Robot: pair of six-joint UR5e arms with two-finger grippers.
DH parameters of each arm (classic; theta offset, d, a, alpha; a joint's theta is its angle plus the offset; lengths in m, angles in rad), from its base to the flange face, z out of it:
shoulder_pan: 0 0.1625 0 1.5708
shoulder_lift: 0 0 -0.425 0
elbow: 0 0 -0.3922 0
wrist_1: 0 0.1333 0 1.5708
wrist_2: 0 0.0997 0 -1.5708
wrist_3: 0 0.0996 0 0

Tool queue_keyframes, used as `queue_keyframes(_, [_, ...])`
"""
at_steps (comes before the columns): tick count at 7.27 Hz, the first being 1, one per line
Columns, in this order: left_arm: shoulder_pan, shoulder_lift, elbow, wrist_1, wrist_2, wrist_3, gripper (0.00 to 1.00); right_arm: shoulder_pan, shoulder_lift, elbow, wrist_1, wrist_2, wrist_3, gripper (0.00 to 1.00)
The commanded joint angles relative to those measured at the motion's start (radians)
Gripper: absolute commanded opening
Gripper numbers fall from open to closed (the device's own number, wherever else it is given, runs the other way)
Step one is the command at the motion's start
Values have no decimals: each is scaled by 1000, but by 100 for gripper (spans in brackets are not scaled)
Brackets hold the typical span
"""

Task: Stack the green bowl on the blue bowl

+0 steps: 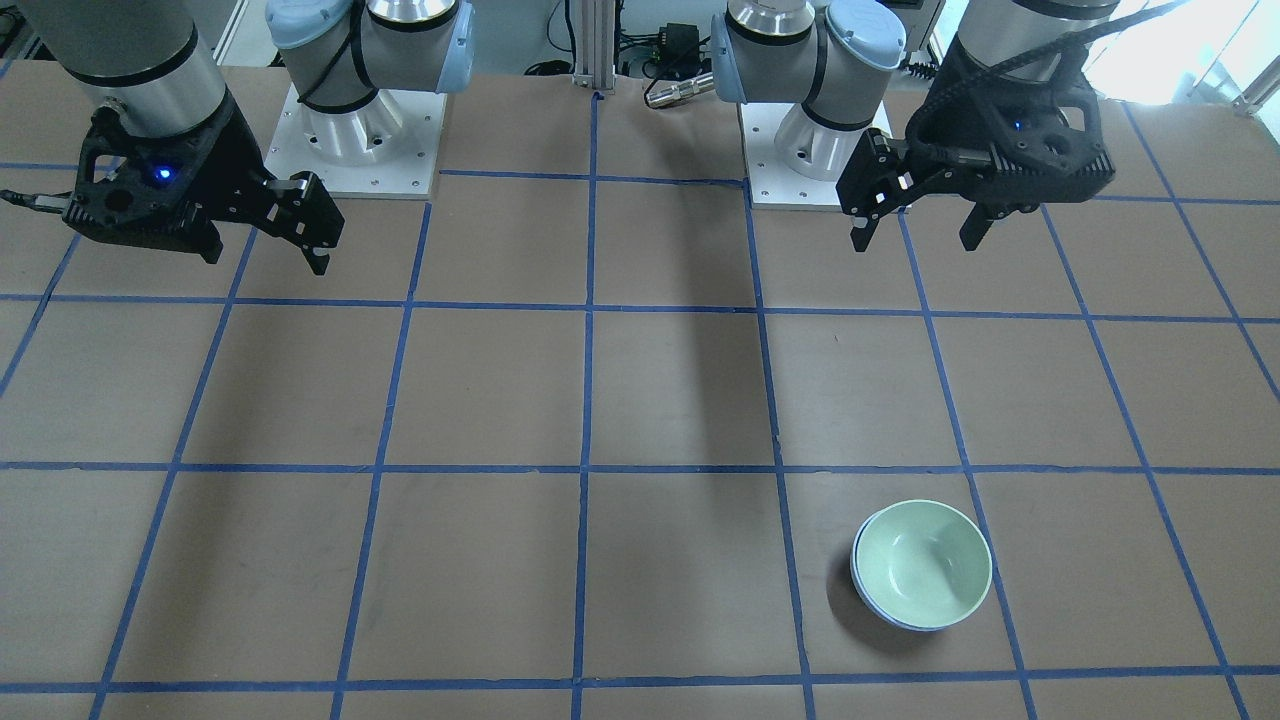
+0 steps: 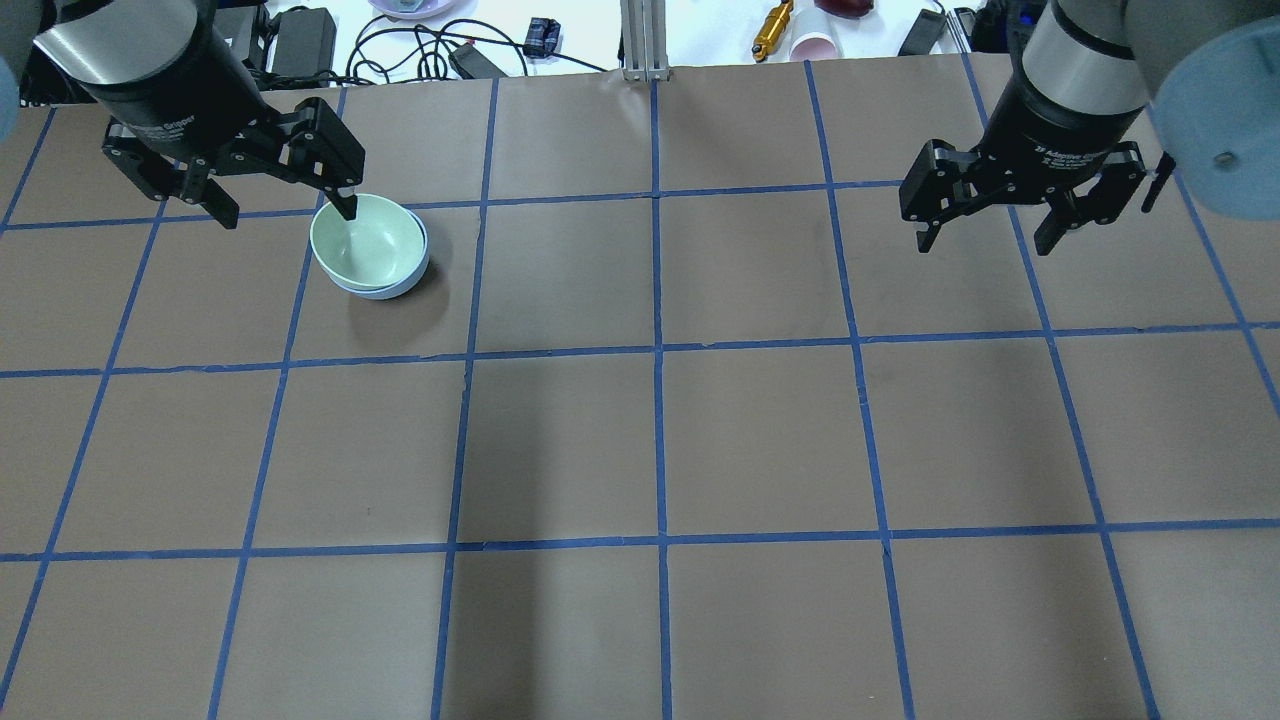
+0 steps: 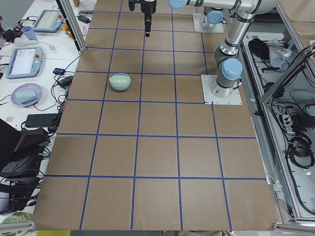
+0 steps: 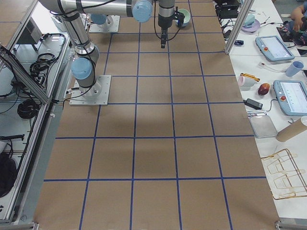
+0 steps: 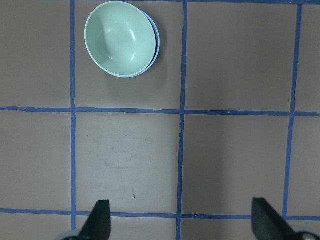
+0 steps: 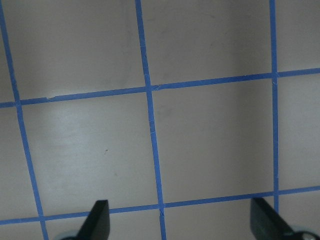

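Note:
The pale green bowl [image 1: 925, 560] sits nested upright inside the light blue bowl [image 1: 868, 598], of which only a thin rim and side show. The pair stands on the brown table in the overhead view, green bowl [image 2: 368, 240] in blue bowl [image 2: 402, 287], and in the left wrist view, green bowl [image 5: 119, 39] in blue bowl [image 5: 156, 46]. My left gripper [image 2: 288, 212] is open and empty, raised well above the table near the bowls; it also shows from the front [image 1: 918, 240]. My right gripper [image 2: 985, 245] is open and empty, raised over bare table far from the bowls.
The table is brown with a blue tape grid. The two arm bases [image 1: 355, 140] [image 1: 810, 150] stand at the robot's edge. Cables, a pink cup [image 2: 812, 45] and a yellow tool [image 2: 772, 28] lie beyond the far edge. Tablets [image 4: 277, 47] lie on the side bench.

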Motion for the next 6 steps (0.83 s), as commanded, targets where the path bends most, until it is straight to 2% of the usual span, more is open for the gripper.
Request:
queue_keyframes(1, [1, -1, 3, -16, -8, 0, 100, 0, 0, 0, 0, 0, 0, 100])
queue_keyframes(6, [-2, 1, 2, -17, -6, -5, 100, 0, 0, 0, 0, 0, 0, 100])
